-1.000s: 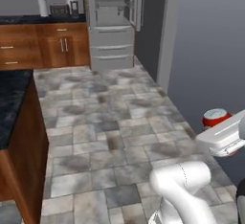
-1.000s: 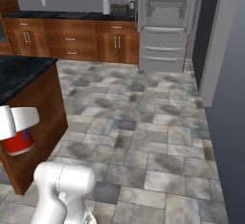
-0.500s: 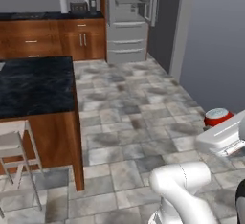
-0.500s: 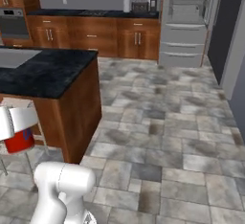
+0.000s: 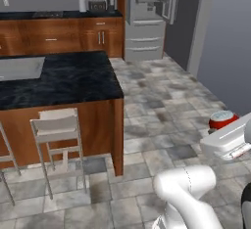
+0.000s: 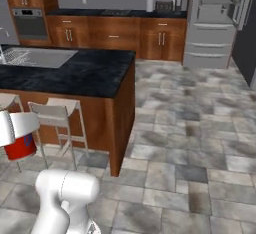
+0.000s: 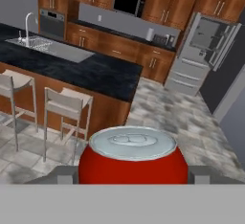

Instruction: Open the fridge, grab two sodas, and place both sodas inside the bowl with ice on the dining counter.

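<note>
- Hand view takes in the whole kitchen: the dining counter [image 7: 95,74], a long black speckled island on a reddish wood base, runs across the left half, its steel sink [image 7: 52,48] and faucet [image 7: 27,24] at the far left end.
- Fridge [image 7: 203,58] stands far right against the back wall, doors swung open, shelves showing; in the left base view it sits at top centre [image 5: 149,20], well behind the island.
- Two stools [image 6: 57,123] are tucked along the near side of the island, between the base and the counter top.
- Gripper [image 7: 132,173] is clamped on the red soda can [image 7: 132,158]: finger tips sit on either side of the can's body, jaws wide because the can is wide. Can stands upright in the grip, silver top up, long axis vertical.
- Right base view shows the same can [image 6: 20,145] low at the left edge, under the white hand.
- Key relation: island lies ahead and left of the held can, well apart. I can't make out the bowl on the visible stretch of counter.
- Judgement: carry leg under way; next move likely needs the base closer to the island.
</note>
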{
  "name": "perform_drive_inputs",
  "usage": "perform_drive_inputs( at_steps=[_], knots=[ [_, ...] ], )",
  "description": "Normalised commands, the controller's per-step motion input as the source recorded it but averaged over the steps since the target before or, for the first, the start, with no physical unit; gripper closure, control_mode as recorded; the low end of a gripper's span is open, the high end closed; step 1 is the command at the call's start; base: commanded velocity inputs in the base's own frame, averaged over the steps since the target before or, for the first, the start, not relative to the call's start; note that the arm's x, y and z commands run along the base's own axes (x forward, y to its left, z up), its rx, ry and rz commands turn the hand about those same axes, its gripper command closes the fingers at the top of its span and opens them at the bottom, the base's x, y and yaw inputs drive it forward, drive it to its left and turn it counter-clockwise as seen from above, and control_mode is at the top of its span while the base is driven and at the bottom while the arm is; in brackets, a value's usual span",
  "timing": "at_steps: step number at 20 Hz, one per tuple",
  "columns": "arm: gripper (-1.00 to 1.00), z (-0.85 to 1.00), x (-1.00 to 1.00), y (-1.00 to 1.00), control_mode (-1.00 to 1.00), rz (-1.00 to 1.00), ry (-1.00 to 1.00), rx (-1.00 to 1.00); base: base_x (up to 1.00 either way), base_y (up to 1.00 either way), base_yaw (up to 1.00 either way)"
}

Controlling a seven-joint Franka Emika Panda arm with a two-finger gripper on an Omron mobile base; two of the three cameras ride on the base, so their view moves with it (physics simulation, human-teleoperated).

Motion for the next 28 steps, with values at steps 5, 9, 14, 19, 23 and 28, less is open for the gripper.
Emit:
perform_drive_inputs(
  at_steps=[5, 9, 14, 19, 23, 28],
  knots=[
    [1.00, 0.00, 0.00, 0.00, 1.00, 0.00, 0.00, 0.00, -0.40, 1.00, -0.03],
    [1.00, 0.00, 0.00, 0.00, 1.00, 0.00, 0.00, 0.00, -0.10, 1.00, -0.07],
    [1.00, 0.00, 0.00, 0.00, 1.00, 0.00, 0.00, 0.00, -0.04, 1.00, -0.09],
    [1.00, 0.00, 0.00, 0.00, 1.00, 0.00, 0.00, 0.00, -0.02, 1.00, -0.08],
    [1.00, 0.00, 0.00, 0.00, 1.00, 0.00, 0.00, 0.00, -0.02, 1.00, -0.08],
    [1.00, 0.00, 0.00, 0.00, 1.00, 0.00, 0.00, 0.00, 0.00, 1.00, -0.10]
  ],
)
